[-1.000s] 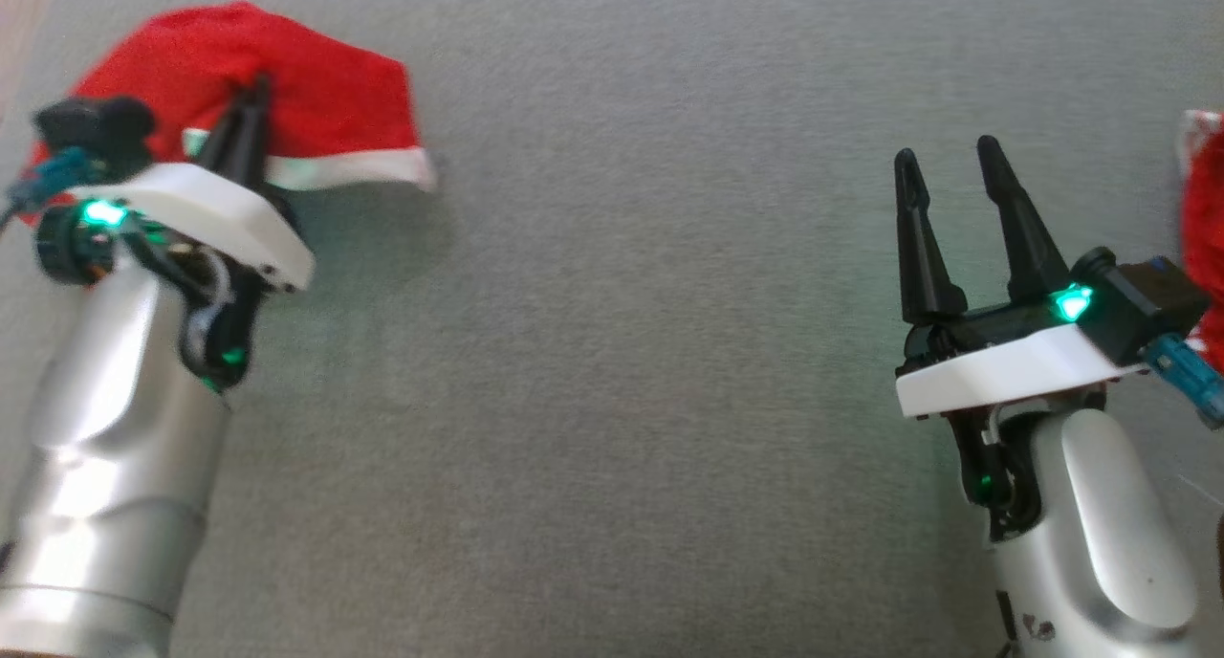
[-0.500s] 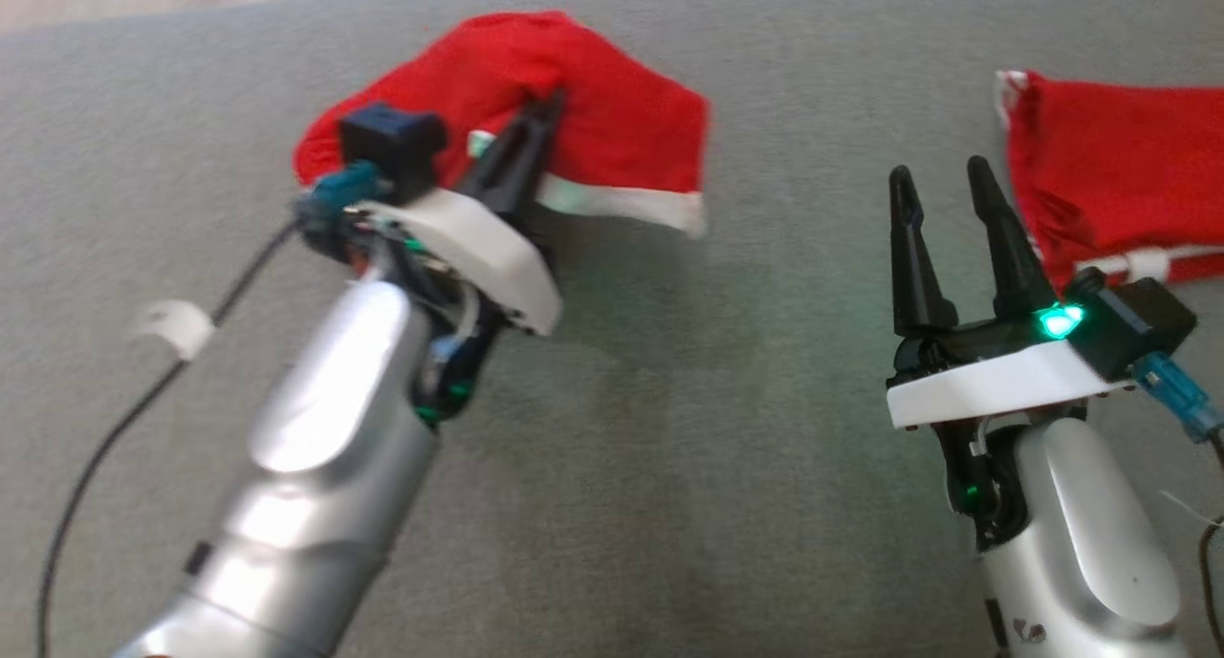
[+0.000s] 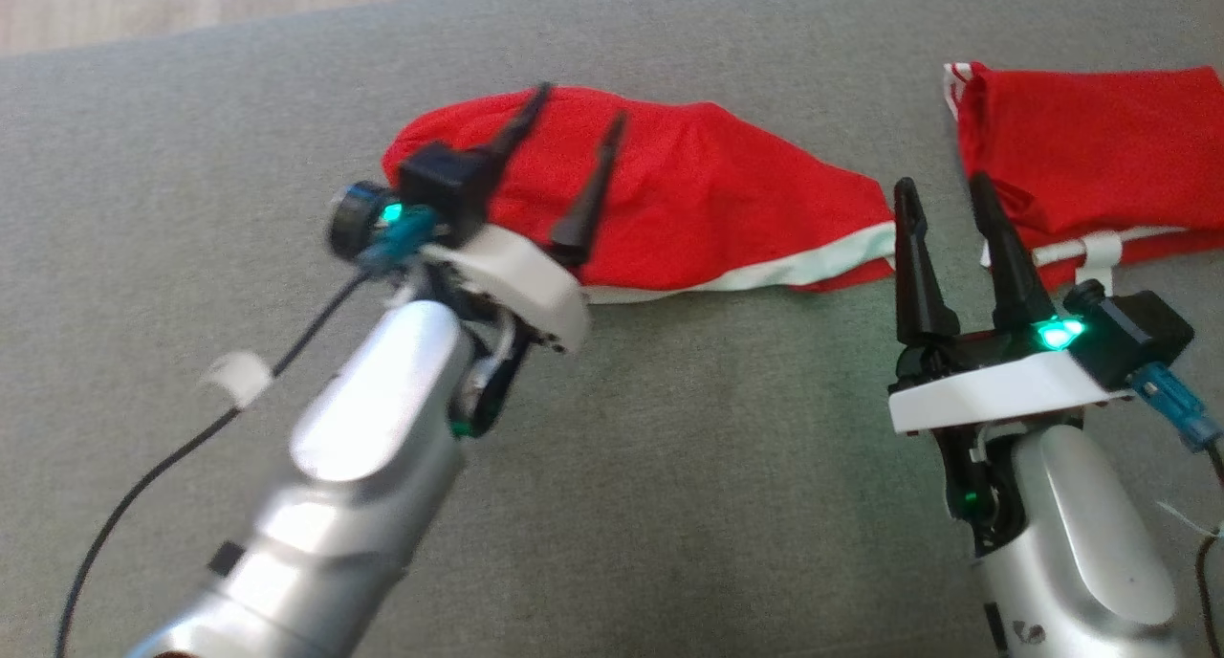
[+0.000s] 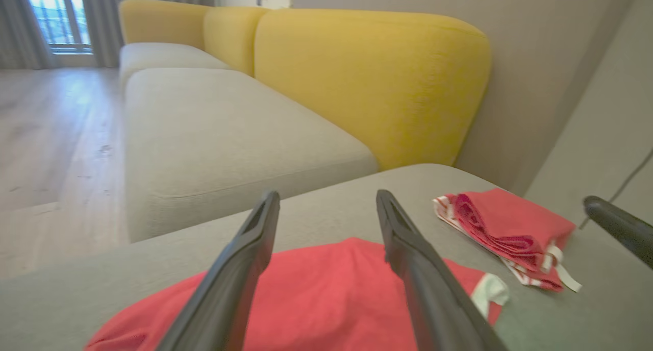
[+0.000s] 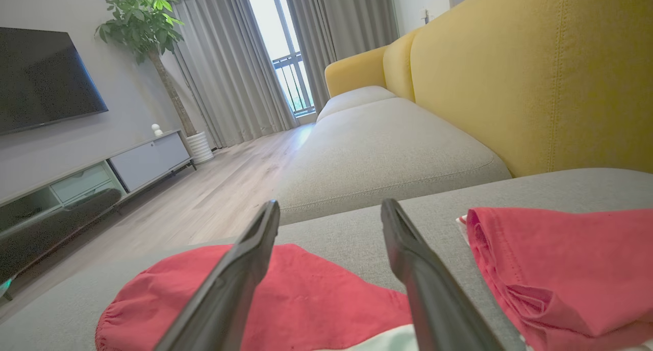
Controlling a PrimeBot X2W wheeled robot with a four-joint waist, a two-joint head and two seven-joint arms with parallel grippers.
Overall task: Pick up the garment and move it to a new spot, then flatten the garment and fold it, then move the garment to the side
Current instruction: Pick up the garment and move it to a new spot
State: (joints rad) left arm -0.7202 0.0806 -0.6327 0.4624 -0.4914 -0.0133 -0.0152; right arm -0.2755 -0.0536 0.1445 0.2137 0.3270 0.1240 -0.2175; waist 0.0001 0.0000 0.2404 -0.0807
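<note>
Our left end effector [image 3: 581, 103] stands wide open over the red garment [image 3: 727, 199], gripping nothing. Our right end effector [image 3: 941, 182], at three o'clock, is open and empty.

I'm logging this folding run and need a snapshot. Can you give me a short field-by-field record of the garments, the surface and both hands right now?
surface: grey upholstered cushion
task garment: red cloth garment with white hem, lying spread out mid-cushion, not yet folded
other garment: folded red garment with white trim, to its right, apart from it
left hand: open, over the task garment's left part, gripping nothing
right hand: open, empty, by the gap between the two garments
background: yellow sofa back
</note>
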